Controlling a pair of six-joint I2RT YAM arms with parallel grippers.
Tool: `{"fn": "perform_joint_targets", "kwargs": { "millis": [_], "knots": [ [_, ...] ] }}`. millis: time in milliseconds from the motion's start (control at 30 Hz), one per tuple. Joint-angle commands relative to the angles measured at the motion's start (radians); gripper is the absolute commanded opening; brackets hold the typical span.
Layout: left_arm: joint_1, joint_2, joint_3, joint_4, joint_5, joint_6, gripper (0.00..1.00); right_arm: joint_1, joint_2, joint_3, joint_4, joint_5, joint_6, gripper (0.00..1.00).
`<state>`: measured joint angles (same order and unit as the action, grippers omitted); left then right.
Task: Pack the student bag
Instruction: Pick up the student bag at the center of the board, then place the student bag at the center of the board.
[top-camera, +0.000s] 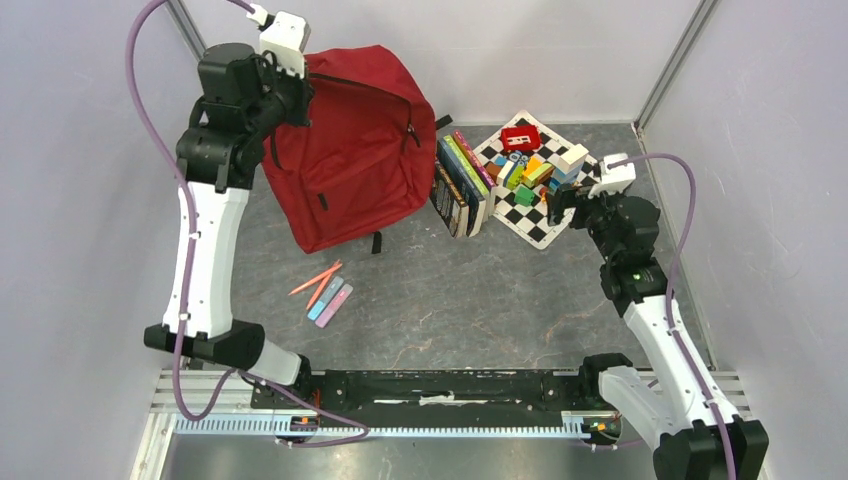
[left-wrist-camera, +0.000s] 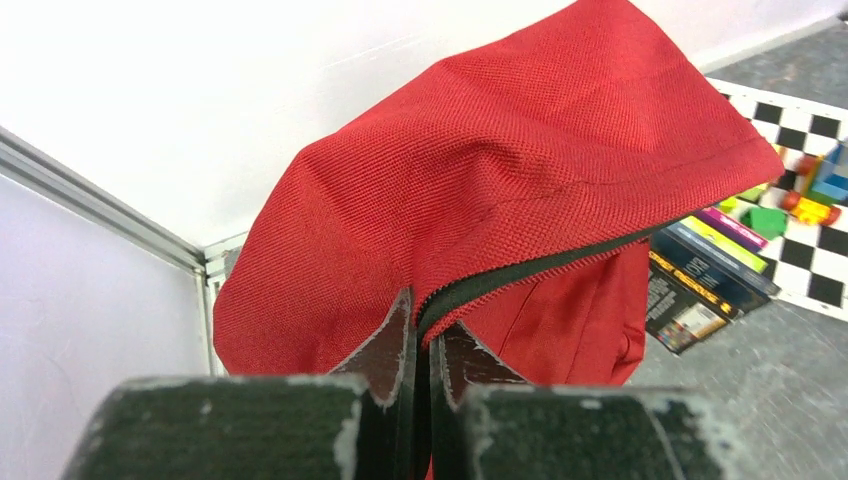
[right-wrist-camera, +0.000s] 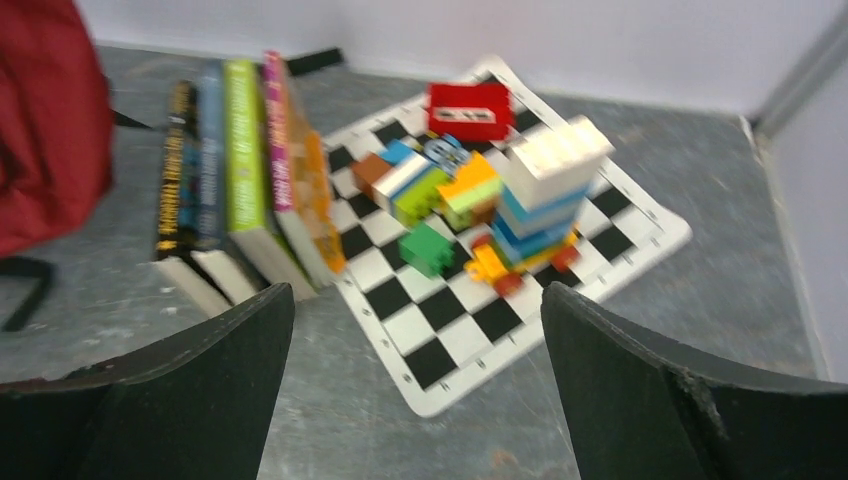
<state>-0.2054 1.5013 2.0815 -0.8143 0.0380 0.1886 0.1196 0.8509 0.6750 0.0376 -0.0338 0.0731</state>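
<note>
The student bag (top-camera: 350, 150) is a large dark-red backpack at the back left, lifted at its top left edge. My left gripper (top-camera: 297, 88) is shut on the bag's edge by the black zipper (left-wrist-camera: 540, 268), with the red fabric (left-wrist-camera: 520, 150) draped above my jaws. A row of books (top-camera: 462, 184) stands upright right of the bag, also in the right wrist view (right-wrist-camera: 235, 180). My right gripper (top-camera: 562, 205) is open and empty, hovering over the near edge of the checkerboard (right-wrist-camera: 440, 340), apart from the books and the toy blocks (right-wrist-camera: 530, 200).
Toy blocks (top-camera: 535, 165) and a small red block (top-camera: 520, 137) lie on the checkerboard (top-camera: 535, 228) at the back right. Orange pencils (top-camera: 316, 279) and pastel markers (top-camera: 330, 303) lie on the grey table in front of the bag. Walls close in the back and sides.
</note>
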Motion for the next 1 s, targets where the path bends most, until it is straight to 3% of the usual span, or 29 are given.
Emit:
{"fn": "perform_joint_targets", "kwargs": {
  "millis": [0,267,433,600,967],
  "knots": [
    [-0.002,-0.105,-0.019,0.032,0.07,0.005,0.02,0.002,0.026,0.112,0.047,-0.27,-0.032,0.98],
    [-0.003,-0.252,-0.146,0.007,0.123,-0.016,0.02,0.053,0.052,0.166,0.073,-0.39,-0.03,0.98],
    [-0.002,-0.306,-0.228,-0.033,0.242,-0.047,0.02,0.177,0.101,0.192,0.095,-0.449,-0.064,0.98],
    [-0.002,-0.346,-0.29,-0.099,0.257,-0.035,0.02,0.334,0.149,0.181,0.186,-0.483,-0.11,0.95],
    [-0.002,-0.418,-0.406,-0.107,0.278,-0.019,0.02,0.544,0.265,0.189,0.273,-0.399,-0.209,0.91]
  ]
}}
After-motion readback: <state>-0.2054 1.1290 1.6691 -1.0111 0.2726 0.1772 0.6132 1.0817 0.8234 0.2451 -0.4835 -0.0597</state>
